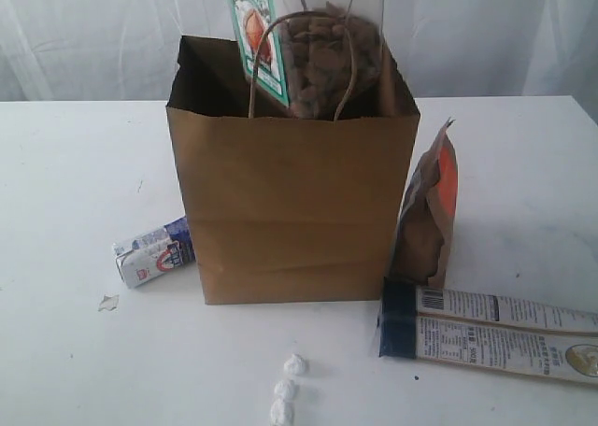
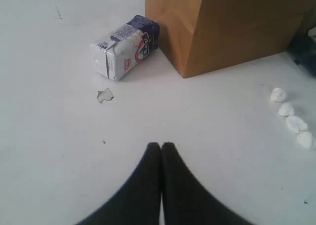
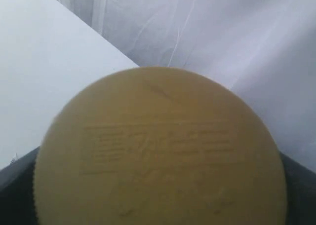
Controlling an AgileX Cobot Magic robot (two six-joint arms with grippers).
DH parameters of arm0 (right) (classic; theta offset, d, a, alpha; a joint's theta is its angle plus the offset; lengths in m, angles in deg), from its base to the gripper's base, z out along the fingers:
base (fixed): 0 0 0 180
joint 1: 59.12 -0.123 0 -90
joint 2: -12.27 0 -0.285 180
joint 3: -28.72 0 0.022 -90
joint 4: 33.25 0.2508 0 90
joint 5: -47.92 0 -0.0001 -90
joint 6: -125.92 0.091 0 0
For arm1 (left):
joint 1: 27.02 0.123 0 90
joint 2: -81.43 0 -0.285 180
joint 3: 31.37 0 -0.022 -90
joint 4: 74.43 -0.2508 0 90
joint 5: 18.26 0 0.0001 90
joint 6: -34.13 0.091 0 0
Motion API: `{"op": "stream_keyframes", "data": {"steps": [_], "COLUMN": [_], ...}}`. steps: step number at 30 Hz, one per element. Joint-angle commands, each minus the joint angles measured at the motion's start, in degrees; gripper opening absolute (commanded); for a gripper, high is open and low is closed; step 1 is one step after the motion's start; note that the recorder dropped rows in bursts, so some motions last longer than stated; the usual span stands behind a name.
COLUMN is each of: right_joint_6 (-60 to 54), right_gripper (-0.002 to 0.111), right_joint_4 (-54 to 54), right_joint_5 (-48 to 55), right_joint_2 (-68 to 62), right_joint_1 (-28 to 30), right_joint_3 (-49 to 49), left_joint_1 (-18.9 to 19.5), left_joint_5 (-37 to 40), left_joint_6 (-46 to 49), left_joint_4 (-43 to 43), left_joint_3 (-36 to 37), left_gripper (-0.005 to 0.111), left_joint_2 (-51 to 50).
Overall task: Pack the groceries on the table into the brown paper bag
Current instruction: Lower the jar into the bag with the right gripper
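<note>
While the right claw (image 3: 158,198) grips the stiff, slick, probably fragile jar (image 1: 327,60) near its lid (image 3: 158,146), the left claw (image 2: 161,151) is closed.

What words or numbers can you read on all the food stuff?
Small white-blue carton: print too blurred to read.
Long white-blue packet: barcode and tiny print, unreadable.
Green-edged label on gold-lidded clear jar: blurred.
Round gold lid: raised lettering, unreadable.
No text can be quoted.

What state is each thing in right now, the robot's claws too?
brown paper bag: upright, open.
gold-lidded clear jar: lidded, held in the bag's mouth.
small white-blue carton: on its side.
brown-orange pouch: standing upright.
long white-blue packet: lying flat.
left gripper: shut, empty.
right gripper: gripping the jar.
</note>
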Motion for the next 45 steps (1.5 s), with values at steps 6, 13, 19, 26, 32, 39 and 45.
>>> {"op": "stream_keyframes", "data": {"steps": [6, 13, 19, 26, 32, 39, 45], "right_joint_6": [-0.9, -1.6, -1.6, -1.6, -1.6, -1.8, -2.1], "right_gripper": [0.000, 0.000, 0.009, 0.050, 0.060, 0.067, 0.068], "right_joint_4": [1.9, 1.8, 2.1, 2.1, 2.1, 2.1, 2.2], "right_joint_5": [-1.1, -0.6, 0.9, 1.4, 3.3, 5.6, 4.8], "right_joint_2": [-2.6, -3.8, -4.6, -4.6, -4.6, -4.6, -4.6], "right_joint_1": [0.0, 0.6, 1.1, 1.1, 1.1, 1.1, 1.1], "right_joint_3": [-0.6, -0.6, -0.6, -0.6, -0.6, -0.6, -0.6], "left_joint_1": [-0.2, -0.2, -0.2, -0.2, -0.2, -0.2, -0.2], "left_joint_5": [0.0, 0.0, 0.0, 0.0, 0.0, 0.0, 0.0], "left_joint_6": [-0.3, -0.3, -0.3, -0.3, -0.3, -0.3, -0.3], "left_joint_4": [0.3, 0.3, 0.3, 0.3, 0.3, 0.3, 0.3], "left_joint_3": [0.2, 0.2, 0.2, 0.2, 0.2, 0.2, 0.2], "left_gripper": [0.000, 0.000, 0.000, 0.000, 0.000, 0.000, 0.000], "left_joint_2": [0.2, 0.2, 0.2, 0.2, 0.2, 0.2, 0.2]}}
